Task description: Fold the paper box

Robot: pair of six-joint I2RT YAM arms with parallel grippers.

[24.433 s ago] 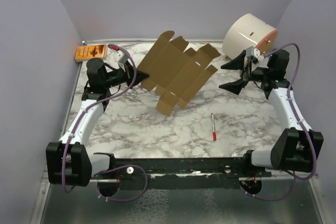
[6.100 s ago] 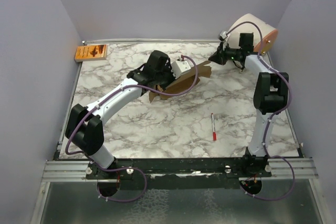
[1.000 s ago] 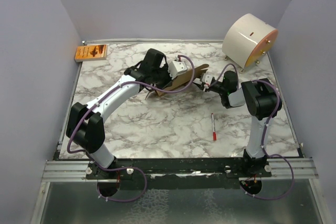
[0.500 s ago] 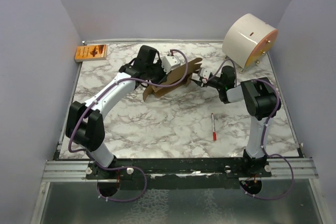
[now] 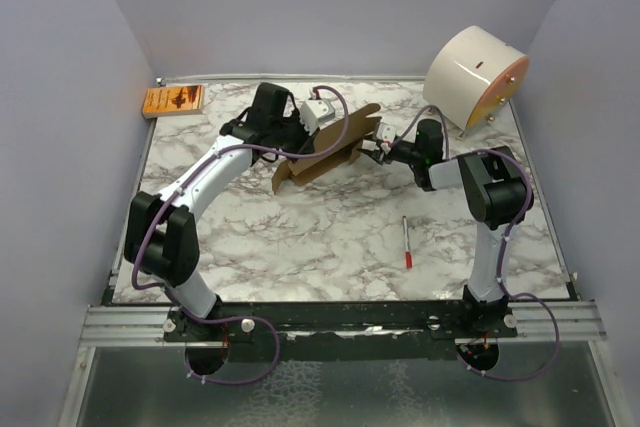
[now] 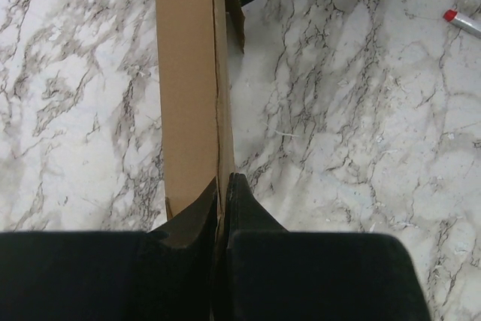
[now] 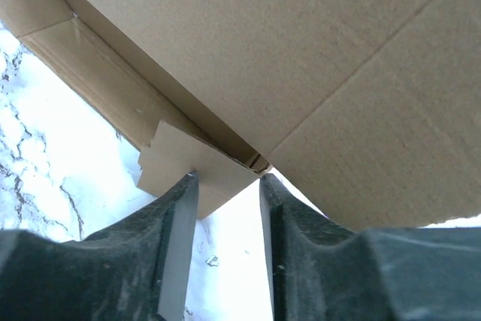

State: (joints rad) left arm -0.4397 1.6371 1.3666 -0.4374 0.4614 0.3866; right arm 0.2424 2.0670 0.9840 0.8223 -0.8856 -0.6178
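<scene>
Box: brown cardboard box (image 5: 340, 142), partly folded into a long, flattened form, in the upper middle of the top view. It is tilted, with its low end on the desk (image 5: 300, 237).
Handling: I judge it light and thin. The panels are stiff but hinge freely at the creases, so it should swing or spring open if held at one point only. A hard pinch would probably dent it, and the plain surface looks unlikely to slip.
Where to hold: on a flat panel close to a crease or edge, not mid-panel where it bows. Small flaps are best taken near their root.
Left end effector: my left end effector (image 6: 223, 186) is clenched on the box's long edge, with cardboard pinched between the tips, at the bottom centre of the left wrist view. In the top view it (image 5: 305, 142) sits over the box's left part.
Right end effector: my right end effector (image 7: 227, 179) is partly spread and grasps nothing. Its tips straddle a small tab (image 7: 169, 159) at the box's corner, and bare desk shows between them. In the top view it (image 5: 372, 149) meets the box's right end.
Contact: one tip seems to touch the tab's edge, but I cannot tell whether it presses.
</scene>
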